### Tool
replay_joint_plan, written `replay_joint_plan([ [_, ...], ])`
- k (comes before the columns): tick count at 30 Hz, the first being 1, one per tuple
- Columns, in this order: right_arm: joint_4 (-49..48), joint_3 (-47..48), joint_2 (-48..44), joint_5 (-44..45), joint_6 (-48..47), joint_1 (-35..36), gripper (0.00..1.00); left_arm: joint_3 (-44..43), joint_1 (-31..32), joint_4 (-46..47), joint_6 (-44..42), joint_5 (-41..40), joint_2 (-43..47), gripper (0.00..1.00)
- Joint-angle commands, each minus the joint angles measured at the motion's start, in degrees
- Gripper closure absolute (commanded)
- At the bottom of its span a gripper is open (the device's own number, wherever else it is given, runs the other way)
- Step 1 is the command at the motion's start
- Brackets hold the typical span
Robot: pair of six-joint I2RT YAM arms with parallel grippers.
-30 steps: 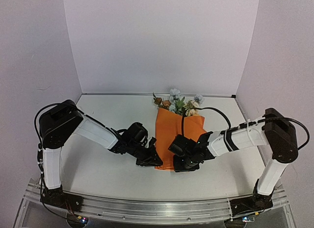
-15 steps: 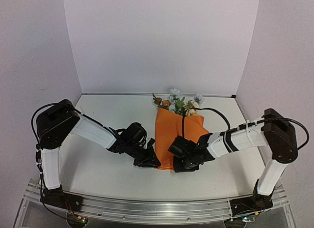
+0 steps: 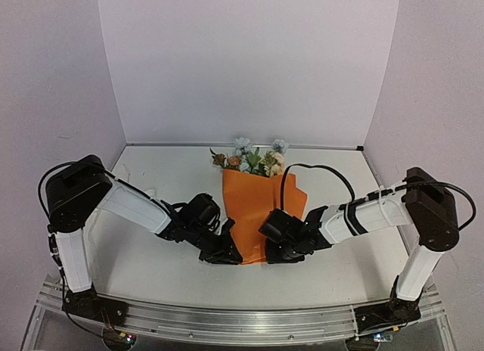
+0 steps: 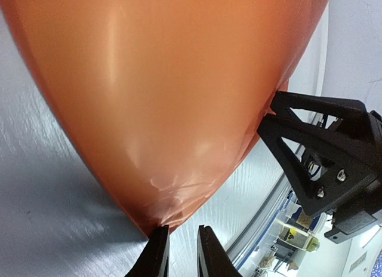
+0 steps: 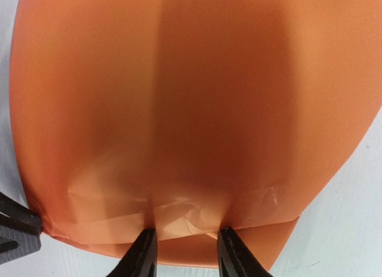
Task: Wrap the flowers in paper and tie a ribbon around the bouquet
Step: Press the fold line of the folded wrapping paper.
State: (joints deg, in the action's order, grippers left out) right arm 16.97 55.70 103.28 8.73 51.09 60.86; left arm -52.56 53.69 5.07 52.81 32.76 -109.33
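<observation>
Grey table (image 3: 174, 169): right fingers (image 5: 140, 256) parted, pressing on crinkled glossy paper (image 5: 191, 110); left fingers (image 4: 156, 253) slightly parted.

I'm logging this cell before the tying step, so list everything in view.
paper wrap: one, bright orange, table centre, folded into a cone
flowers: one bunch, orange, pale blue, cream, green leaves, at the wrap's far end
table: one, white, under everything
rail: one, silver, near edge
backdrop walls: three, pale, around the table
left arm, right arm: white and black, flanking the wrap
left tool: black, narrowly open at the wrap's near tip
right tool: black, open, pressing on the wrap's near edge
</observation>
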Motion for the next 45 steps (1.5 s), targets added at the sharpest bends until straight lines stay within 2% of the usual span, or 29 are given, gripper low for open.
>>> replay_joint_plan([
  [1,3.9,-2.4,2.7,-0.9,0.5,-0.4,0.63,3.0,0.0,-7.9,-3.1,-0.3,3.3,0.79],
  [4,3.8,-2.5,2.7,-1.1,0.5,-0.4,0.63,2.4,-1.8,-6.0,-3.6,0.4,7.0,0.74],
  [8,3.7,-2.5,2.8,-1.6,0.6,-0.3,0.63,0.9,-8.4,4.2,0.2,4.3,9.4,0.73],
  [16,3.2,-2.4,3.9,-3.1,0.7,-0.3,0.63,-9.1,-18.4,18.6,5.5,7.0,-2.5,0.74],
  [24,3.0,-2.3,4.0,-3.7,0.6,-0.3,0.63,-22.8,-19.6,15.7,6.0,7.4,-16.4,0.76],
  [38,3.0,-2.2,5.2,-4.7,0.2,-0.4,0.63,-23.9,-24.9,27.3,18.9,1.6,-24.8,0.76],
  [45,3.0,-1.9,5.8,-5.2,0.0,-0.3,0.63,-29.0,-26.3,27.8,21.2,1.0,-28.2,0.76],
])
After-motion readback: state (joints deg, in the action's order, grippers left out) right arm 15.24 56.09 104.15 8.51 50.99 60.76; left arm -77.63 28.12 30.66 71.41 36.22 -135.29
